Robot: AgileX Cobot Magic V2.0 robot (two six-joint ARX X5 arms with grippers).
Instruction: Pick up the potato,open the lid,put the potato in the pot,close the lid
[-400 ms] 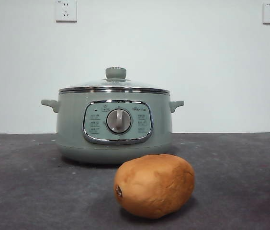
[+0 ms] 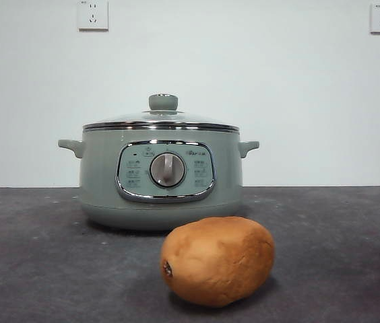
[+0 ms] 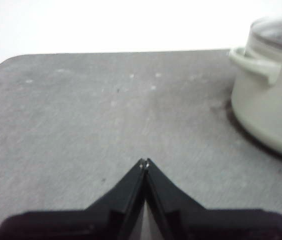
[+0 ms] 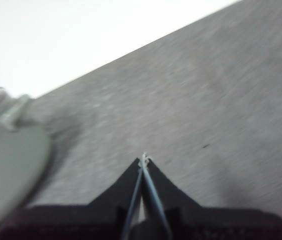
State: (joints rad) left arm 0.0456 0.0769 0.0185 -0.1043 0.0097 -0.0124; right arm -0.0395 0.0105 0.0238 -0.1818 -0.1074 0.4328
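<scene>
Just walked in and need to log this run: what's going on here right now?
Nothing is being handled yet. The potato lies on the dark table in front of the pot, apart from it. The lid sits closed on the pot. Both arms wait off to the sides: the left hand is shut and empty above the table beside the pot, and the right hand is likewise shut and empty on the pot's other side.
</scene>
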